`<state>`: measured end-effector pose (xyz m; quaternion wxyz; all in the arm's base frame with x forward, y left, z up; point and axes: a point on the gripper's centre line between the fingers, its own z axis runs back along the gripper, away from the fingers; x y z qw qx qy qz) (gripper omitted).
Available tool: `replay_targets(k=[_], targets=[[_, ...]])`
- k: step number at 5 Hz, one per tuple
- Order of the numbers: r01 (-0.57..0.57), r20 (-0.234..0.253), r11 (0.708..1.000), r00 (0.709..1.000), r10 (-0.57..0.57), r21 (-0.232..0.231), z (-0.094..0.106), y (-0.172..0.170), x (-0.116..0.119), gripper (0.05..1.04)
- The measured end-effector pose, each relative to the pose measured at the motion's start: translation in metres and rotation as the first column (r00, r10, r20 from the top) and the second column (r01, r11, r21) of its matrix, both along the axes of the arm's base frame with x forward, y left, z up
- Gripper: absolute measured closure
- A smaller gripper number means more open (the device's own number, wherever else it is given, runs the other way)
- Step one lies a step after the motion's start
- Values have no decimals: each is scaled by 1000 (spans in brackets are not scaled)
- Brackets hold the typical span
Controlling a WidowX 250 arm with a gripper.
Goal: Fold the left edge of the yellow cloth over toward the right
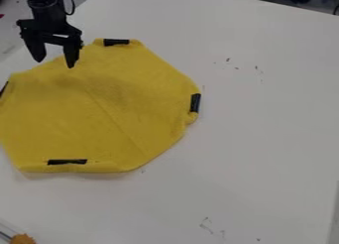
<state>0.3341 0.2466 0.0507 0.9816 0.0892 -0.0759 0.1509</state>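
The black gripper (54,60) hangs at the upper left, over the top-left edge of a yellow cloth (92,114). Its two fingers are spread apart with nothing between them. Whether a fingertip touches the cloth, I cannot tell. The cloth lies spread out on the white table with several folded-in corners, a faint diagonal crease and small wrinkles. Black strips mark its edges: a strip (116,42) at the top, another strip (195,102) on the right, a third strip (67,161) near the bottom, and one cut off at the left edge.
The white table (265,134) has small dark marks at the upper right and near the bottom. An orange-brown object (23,239) with a rod beside it is at the bottom left corner. Dark items lie beyond the table's far edge.
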Motion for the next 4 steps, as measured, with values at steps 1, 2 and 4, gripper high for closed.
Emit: replay_targets(k=[1,2,4], targets=[[-41,9,999,999,40,3,-1,31,-4,83],[-99,-1,995,995,99,8,-4,54,-25,83],[-170,-70,985,983,168,-16,-30,62,-67,83]])
